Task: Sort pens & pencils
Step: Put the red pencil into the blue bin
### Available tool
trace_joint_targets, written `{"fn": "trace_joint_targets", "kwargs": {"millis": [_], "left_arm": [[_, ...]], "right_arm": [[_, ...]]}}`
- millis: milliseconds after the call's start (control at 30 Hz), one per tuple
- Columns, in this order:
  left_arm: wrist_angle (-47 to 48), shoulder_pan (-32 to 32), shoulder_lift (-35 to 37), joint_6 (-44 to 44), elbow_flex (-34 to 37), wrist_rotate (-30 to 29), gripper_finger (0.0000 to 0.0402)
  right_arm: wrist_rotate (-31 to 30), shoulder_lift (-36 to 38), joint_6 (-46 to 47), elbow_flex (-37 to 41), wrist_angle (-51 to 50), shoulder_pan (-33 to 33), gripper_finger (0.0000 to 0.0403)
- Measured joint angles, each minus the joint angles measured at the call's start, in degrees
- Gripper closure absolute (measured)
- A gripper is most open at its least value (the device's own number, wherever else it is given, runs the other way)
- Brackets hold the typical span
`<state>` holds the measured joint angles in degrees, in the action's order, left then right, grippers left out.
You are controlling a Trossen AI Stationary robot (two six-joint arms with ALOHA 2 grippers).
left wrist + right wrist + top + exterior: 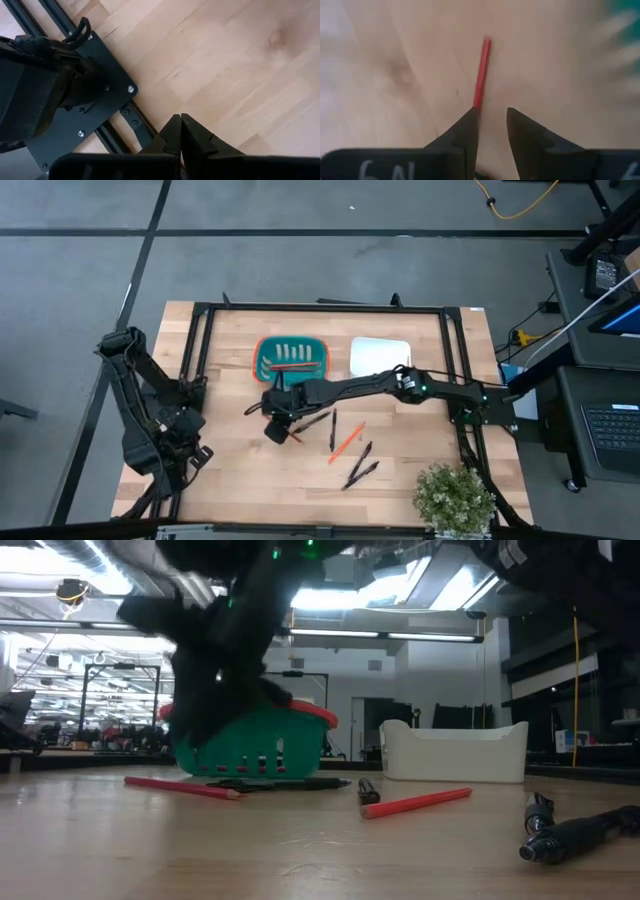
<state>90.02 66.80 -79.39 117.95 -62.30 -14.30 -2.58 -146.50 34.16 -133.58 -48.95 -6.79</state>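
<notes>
The right gripper stands open over a red pencil near the middle of the bench, just in front of the teal basket. The pencil runs under one finger, not between both. Closing now would likely push it aside or pinch only its end. The left gripper waits closed at the left edge.

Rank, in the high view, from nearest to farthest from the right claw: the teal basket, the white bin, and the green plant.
1. The teal plastic basket, just beyond the right claw toward the table's far edge.
2. The white rectangular bin, farther along the far edge, to the basket's right.
3. The green leafy plant, at the near right corner.
</notes>
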Motion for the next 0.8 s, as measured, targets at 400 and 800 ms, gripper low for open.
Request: {"fn": "trace_joint_targets", "kwargs": {"millis": [400,800], "left_arm": [[0.0,3.5,0.0,0.0,0.0,0.0,0.0401],[0.0,3.5,0.0,-1.0,0.0,-0.6,0.0401]], "right_arm": [[0.6,-1.2,3.4,0.0,5.7,-1.7,0.0301],[-0.8,-1.2,7.6,0.0,4.3,-6.6,0.0301]]}}
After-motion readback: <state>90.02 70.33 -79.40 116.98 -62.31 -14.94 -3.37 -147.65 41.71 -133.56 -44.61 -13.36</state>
